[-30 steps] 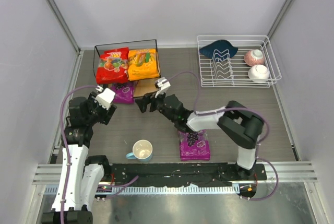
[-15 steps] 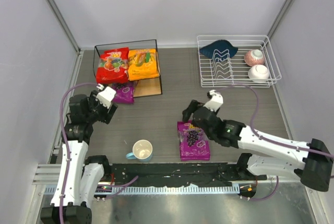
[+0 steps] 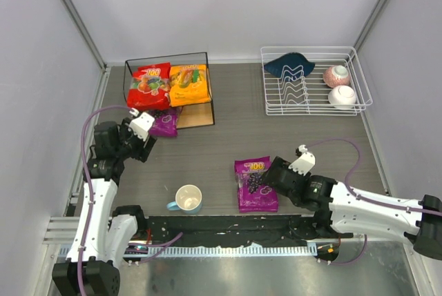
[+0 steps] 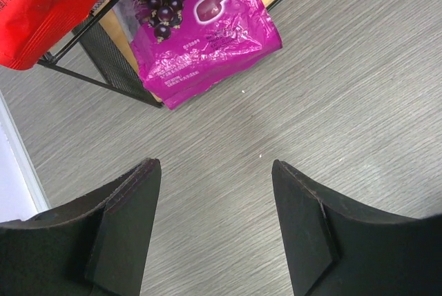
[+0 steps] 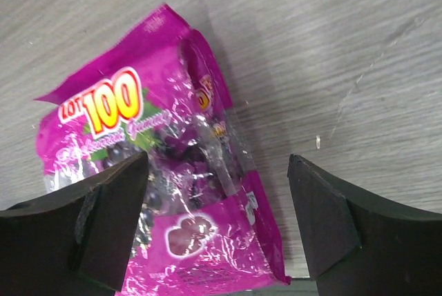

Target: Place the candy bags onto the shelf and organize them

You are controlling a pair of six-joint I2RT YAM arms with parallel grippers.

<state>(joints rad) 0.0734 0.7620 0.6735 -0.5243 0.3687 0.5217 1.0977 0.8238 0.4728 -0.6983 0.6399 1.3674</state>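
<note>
The shelf (image 3: 205,89) stands at the back left with a red candy bag (image 3: 148,87) and an orange-yellow candy bag (image 3: 188,84) on its top board. A purple candy bag (image 3: 164,123) lies on the lower board, sticking out at the front; it also shows in the left wrist view (image 4: 200,30). A second purple candy bag (image 3: 255,184) lies flat on the table near the front edge, also seen in the right wrist view (image 5: 166,192). My left gripper (image 3: 146,143) is open and empty just in front of the shelf. My right gripper (image 3: 271,175) is open just right of the second purple bag.
A cup (image 3: 186,199) stands on the table front left. A white wire dish rack (image 3: 314,82) at the back right holds a blue cloth (image 3: 289,65) and two bowls (image 3: 337,75). Grey walls enclose the table.
My right arm has swung from the shelf back to the front right, and its gripper now sits beside the purple bag on the table. My left gripper has barely moved.
</note>
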